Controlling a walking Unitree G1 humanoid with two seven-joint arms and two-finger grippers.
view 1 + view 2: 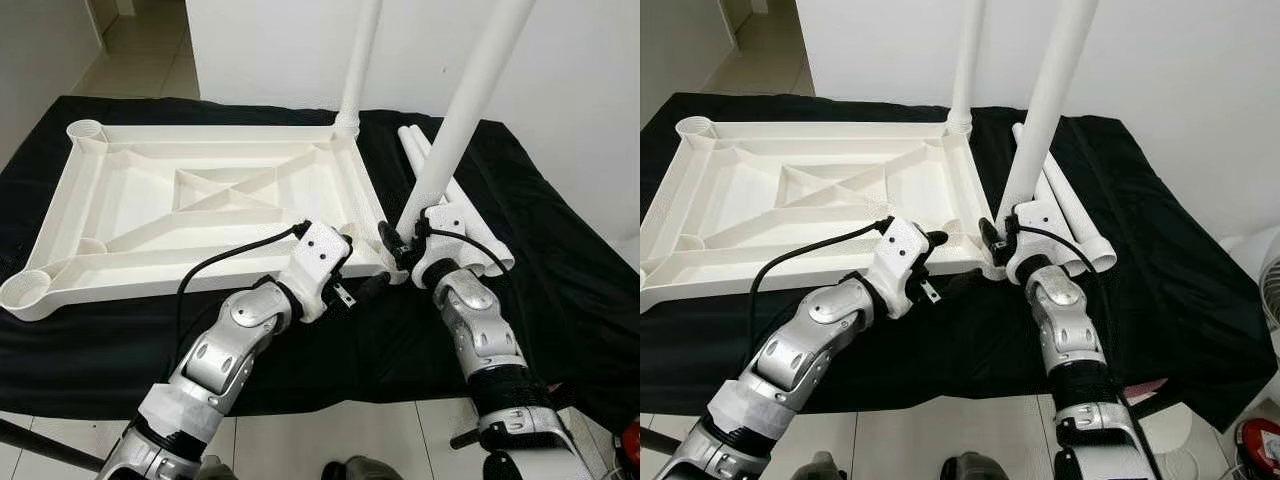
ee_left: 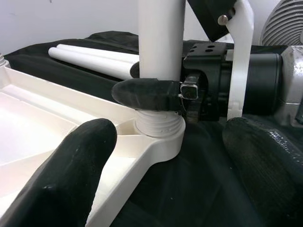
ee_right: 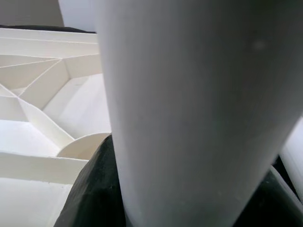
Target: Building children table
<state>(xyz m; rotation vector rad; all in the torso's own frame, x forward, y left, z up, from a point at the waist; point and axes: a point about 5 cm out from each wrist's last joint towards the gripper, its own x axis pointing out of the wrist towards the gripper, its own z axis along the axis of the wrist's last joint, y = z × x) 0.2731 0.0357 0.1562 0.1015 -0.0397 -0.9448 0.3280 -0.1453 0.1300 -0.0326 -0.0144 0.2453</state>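
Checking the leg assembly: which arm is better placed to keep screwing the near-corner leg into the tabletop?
Right. The right gripper is already clamped round the leg above its threaded socket. The left gripper sits open beside the tabletop rim.

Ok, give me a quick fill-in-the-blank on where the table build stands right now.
1. The right gripper is shut on a white ____ standing in the tabletop's near corner socket.
2. The left gripper, fingers ____, rests at that corner.
3. Spare legs lie on the ____ cloth.

Missing: leg; open; black
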